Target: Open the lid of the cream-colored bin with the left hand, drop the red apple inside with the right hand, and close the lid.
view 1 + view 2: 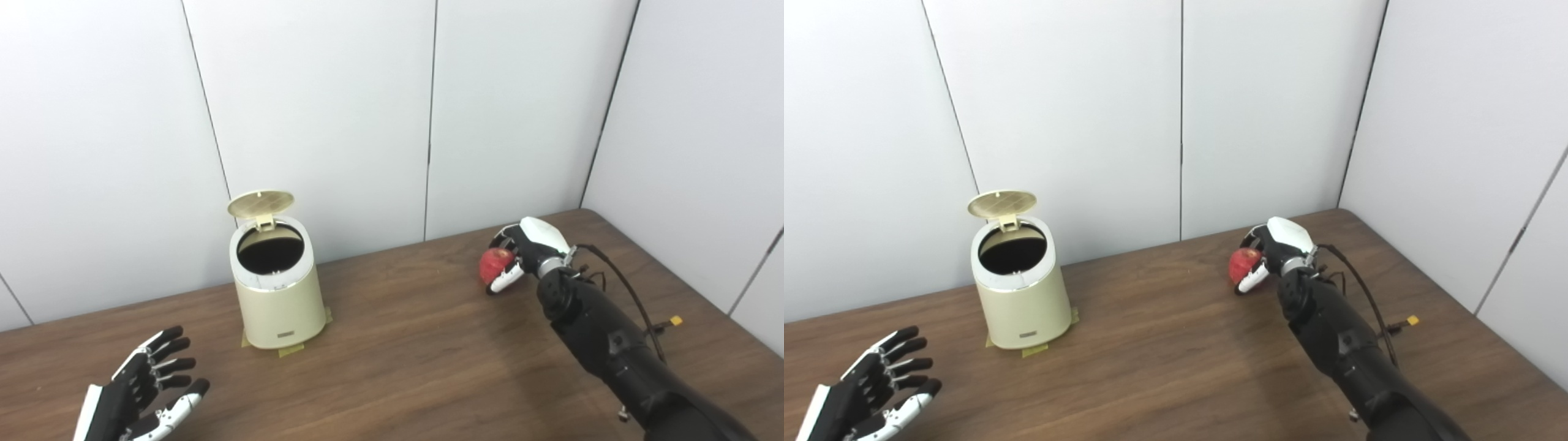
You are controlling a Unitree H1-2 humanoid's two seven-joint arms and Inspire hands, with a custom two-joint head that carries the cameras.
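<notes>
The cream-colored bin (278, 300) stands on the brown table left of centre, taped at its base. Its round lid (260, 203) is swung up and back, and the dark opening (270, 248) shows. My right hand (523, 251) is at the right side of the table, well right of the bin, and is shut on the red apple (495, 264) at or just above the tabletop. My left hand (144, 392) is open and empty at the lower left, in front and to the left of the bin, fingers spread.
White wall panels stand close behind the table (398, 349). A black cable (625, 288) runs along my right forearm, with a small yellow connector (675, 320) on the table beside it. The table's right edge runs near the right wall.
</notes>
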